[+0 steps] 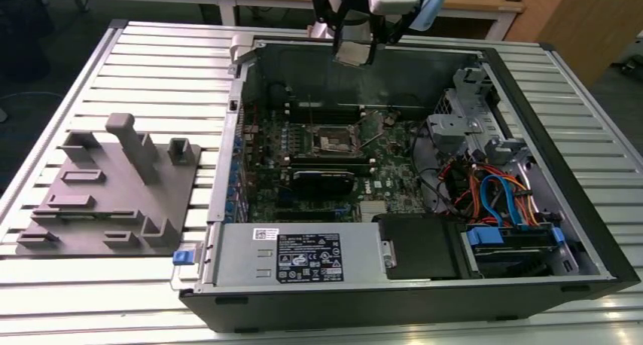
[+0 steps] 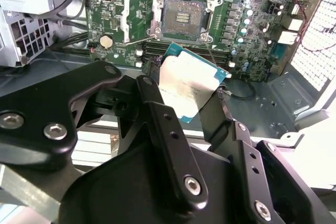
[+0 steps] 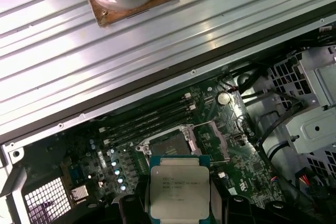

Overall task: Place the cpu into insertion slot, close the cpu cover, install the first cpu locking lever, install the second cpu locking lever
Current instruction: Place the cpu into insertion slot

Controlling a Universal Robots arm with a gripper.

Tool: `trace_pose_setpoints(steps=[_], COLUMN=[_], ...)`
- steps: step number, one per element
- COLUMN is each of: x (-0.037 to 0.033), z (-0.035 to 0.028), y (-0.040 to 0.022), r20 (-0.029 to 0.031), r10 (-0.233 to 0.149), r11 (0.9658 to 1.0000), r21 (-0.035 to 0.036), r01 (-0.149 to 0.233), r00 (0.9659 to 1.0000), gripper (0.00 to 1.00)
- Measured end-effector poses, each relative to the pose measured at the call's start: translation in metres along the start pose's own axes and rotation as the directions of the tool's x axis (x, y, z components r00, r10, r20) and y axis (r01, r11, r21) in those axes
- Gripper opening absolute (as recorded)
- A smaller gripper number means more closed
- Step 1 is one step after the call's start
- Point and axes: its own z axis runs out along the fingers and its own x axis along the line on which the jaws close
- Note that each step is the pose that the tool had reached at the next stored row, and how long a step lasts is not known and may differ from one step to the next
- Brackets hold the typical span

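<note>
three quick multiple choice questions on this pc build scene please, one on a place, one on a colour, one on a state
1. Where is the cpu?
A. seated in the insertion slot
B. held in the gripper above the open case
C. in a person's hand

2. What colour is the motherboard?
A. red
B. green
C. white

3. What state is the insertion slot in?
A. empty and uncovered
B. filled
C. under a shut cover

Answers:
1 B: the black fingers clamp it in both wrist views.
2 B: the board is green all around the slot.
3 A: its bare contact field shows.
</note>
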Motion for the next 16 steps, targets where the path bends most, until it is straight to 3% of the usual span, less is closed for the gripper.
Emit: trace_pose_setpoints(steps=[12, 16], x=[0.0, 0.0], z=[0.0002, 0.0002], y=[0.0, 0.0], r20=[0.0064, 0.007], r10=[0.072, 0.079], r11=[0.9974, 0.9969], r21=[-0.0016, -0.0017], r01=[-0.072, -0.079], r00=[0.9974, 0.9969], gripper=[0.54, 0.54])
